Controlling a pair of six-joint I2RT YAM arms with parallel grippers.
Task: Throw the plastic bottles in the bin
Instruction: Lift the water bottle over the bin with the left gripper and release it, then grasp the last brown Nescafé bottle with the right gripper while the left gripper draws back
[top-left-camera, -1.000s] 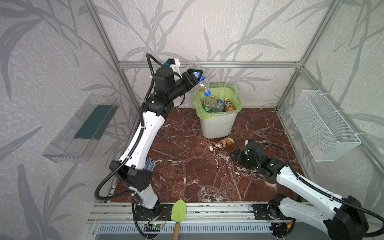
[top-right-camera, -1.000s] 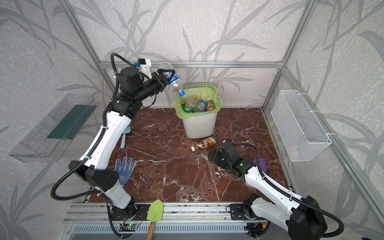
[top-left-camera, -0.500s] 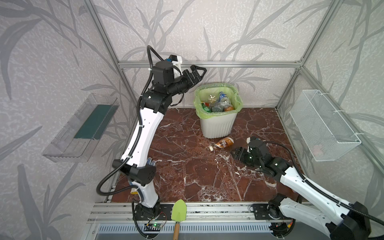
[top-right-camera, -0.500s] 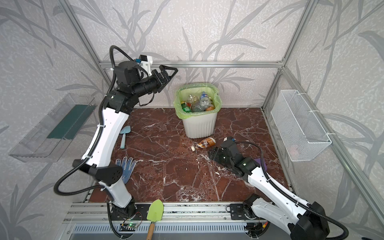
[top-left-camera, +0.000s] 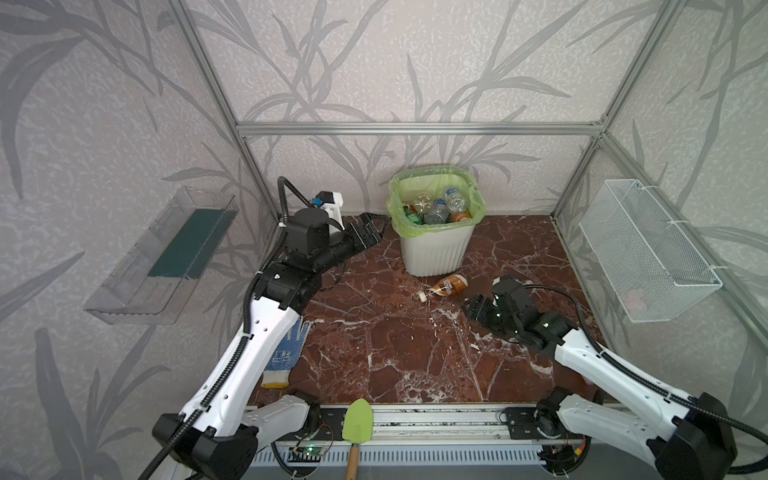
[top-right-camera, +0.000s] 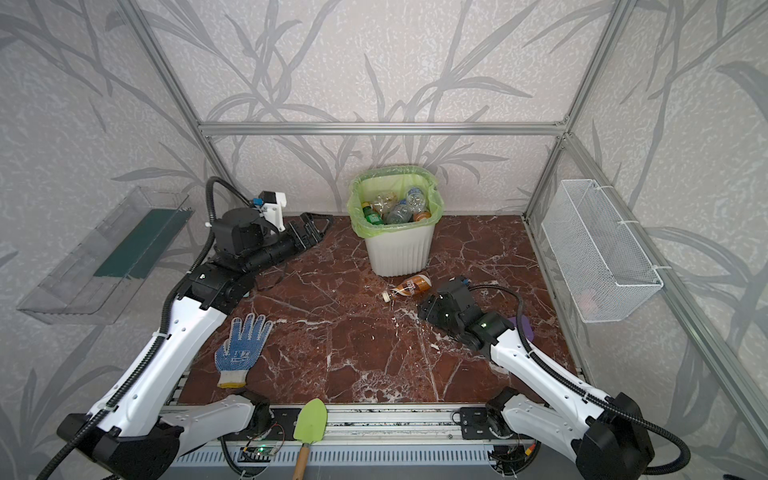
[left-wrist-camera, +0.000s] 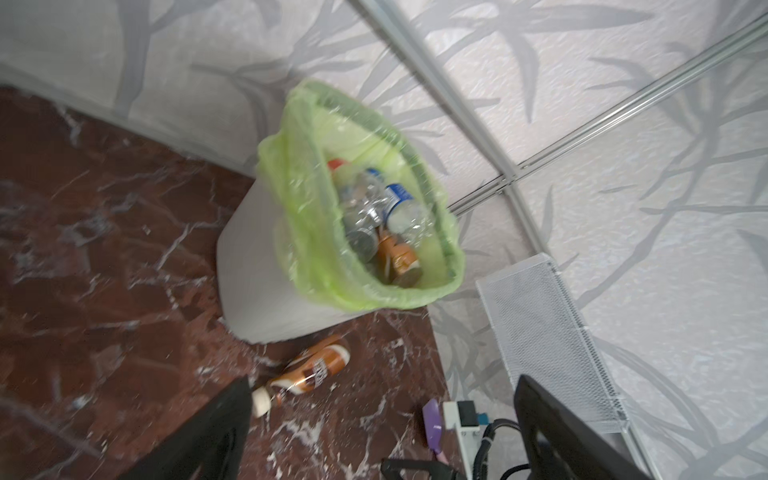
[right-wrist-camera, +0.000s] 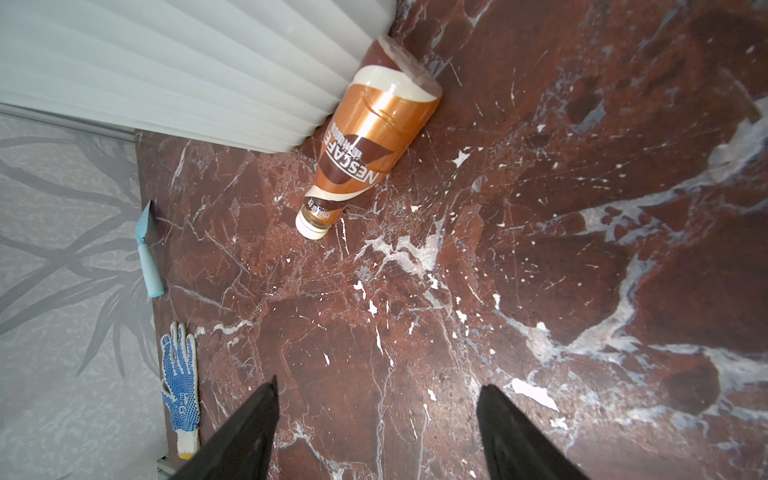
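Note:
The white ribbed bin (top-left-camera: 436, 253) (top-right-camera: 399, 255) with its green bag stands at the back and holds several plastic bottles (top-left-camera: 437, 210) (left-wrist-camera: 374, 208). One brown-and-white bottle (top-left-camera: 449, 284) (top-right-camera: 412, 284) (right-wrist-camera: 370, 137) lies on the floor, its base against the bin's front wall (right-wrist-camera: 166, 62). My left gripper (top-left-camera: 370, 226) (left-wrist-camera: 382, 382) hangs open and empty to the left of the bin. My right gripper (top-left-camera: 477, 309) (right-wrist-camera: 378, 384) is low over the floor, just right of the lying bottle. It is open, with only bare marble between its fingers.
A blue-dotted glove (top-right-camera: 243, 345) lies front left and a green spade (top-left-camera: 357, 419) rests on the front rail. A purple spade (top-right-camera: 525, 326) lies by the right arm, a blue one (right-wrist-camera: 147, 257) by the left wall. Clear tray (top-left-camera: 166, 253) and wire basket (top-left-camera: 648, 257) hang on the side walls.
My left gripper opened above the bin and dropped its clear bottle in, then drew back and sank to the bin's left. The right gripper stayed almost still by the brown bottle.

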